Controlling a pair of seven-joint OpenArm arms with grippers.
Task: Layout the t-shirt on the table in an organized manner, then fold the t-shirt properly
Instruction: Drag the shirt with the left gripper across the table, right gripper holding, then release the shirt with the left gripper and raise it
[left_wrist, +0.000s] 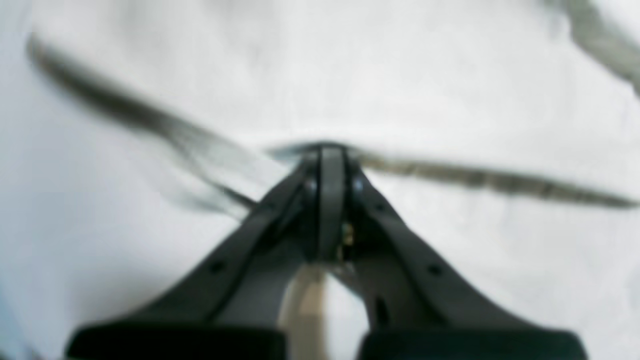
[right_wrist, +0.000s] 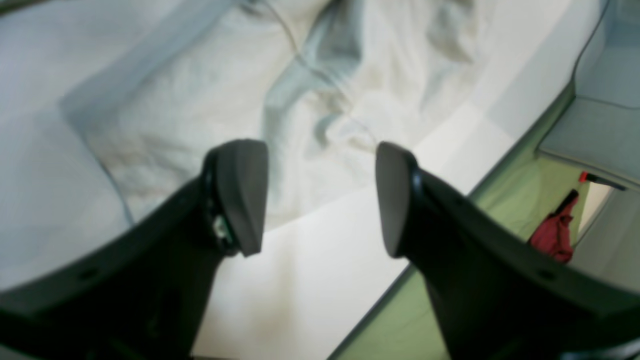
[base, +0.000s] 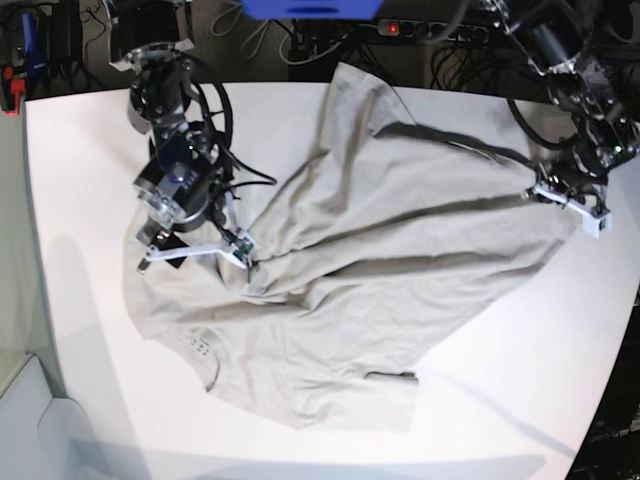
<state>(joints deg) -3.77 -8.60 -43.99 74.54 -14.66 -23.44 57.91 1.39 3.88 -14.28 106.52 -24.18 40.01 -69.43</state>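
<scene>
Far left of the base view, the white counter (base: 70, 150) runs wide and bare at the edge. Next comes the right gripper (base: 195, 255), jaws spread wide with nothing between them, hovering over the shirt's left shoulder area; its wrist view shows the two dark fingers (right_wrist: 240, 195) apart above rumpled cloth and counter edge. The t-shirt (base: 380, 260) (plain grey-beige, no print) lies crumpled across the middle of the counter, collar toward the lower left, one sleeve at the near edge, folds running diagonally up toward the right. Far right, the left gripper (base: 570, 200) is clenched on the t-shirt's edge, pulling the fabric taut into a ridge; its wrist view, blurred, shows the jaws pressed together on a pinched fold of cloth.
</scene>
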